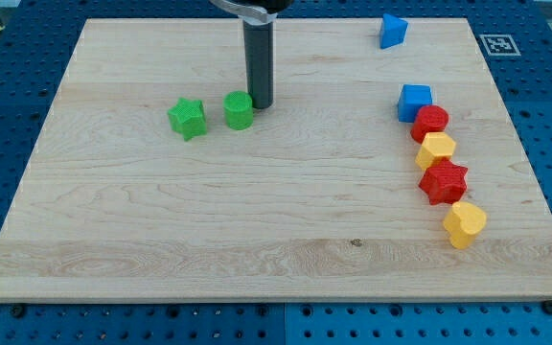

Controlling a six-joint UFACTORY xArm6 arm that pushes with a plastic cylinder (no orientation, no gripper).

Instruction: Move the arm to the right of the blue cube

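Observation:
The blue cube (414,101) sits on the wooden board at the view's right, touching a red round block (430,121) just below it. My tip (260,103) rests on the board well to the view's left of the blue cube, right beside a green round block (239,110) and touching or nearly touching its right side. A green star block (188,117) lies left of that.
Below the red round block runs a chain of blocks: a yellow hexagonal block (436,149), a red star block (444,181) and a yellow heart block (464,223). A blue wedge-like block (392,31) lies near the board's top edge (276,19).

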